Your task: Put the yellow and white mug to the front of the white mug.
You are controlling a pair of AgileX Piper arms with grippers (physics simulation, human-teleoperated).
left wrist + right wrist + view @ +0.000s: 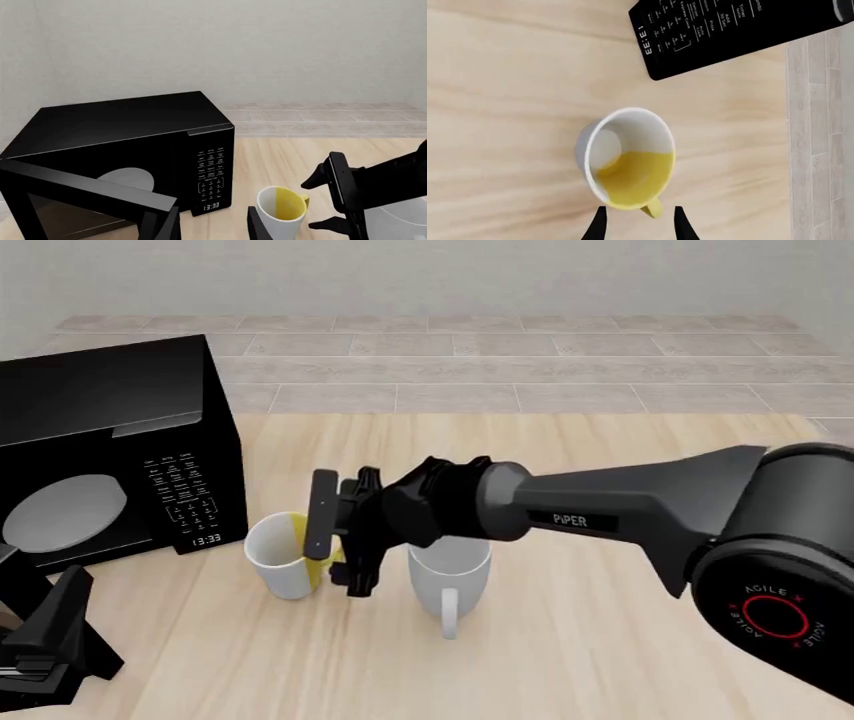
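Right pincer (635,222) is open with its fingers straddling the yellow handle of the yellow and white mug (627,160), probably because the handle is the easiest grab. That mug stands just beside the white mug (449,570). Left pincer (212,222) is parked open.

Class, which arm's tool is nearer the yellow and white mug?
Right. The right tool is at the yellow and white mug, open around its handle; the left tool sits apart near the table's left front.

- i see a light wooden table (627,640).
- on it: yellow and white mug (283,555) just ahead of my right gripper (331,540), white mug (447,580) beside it, black microwave (114,455) beyond.
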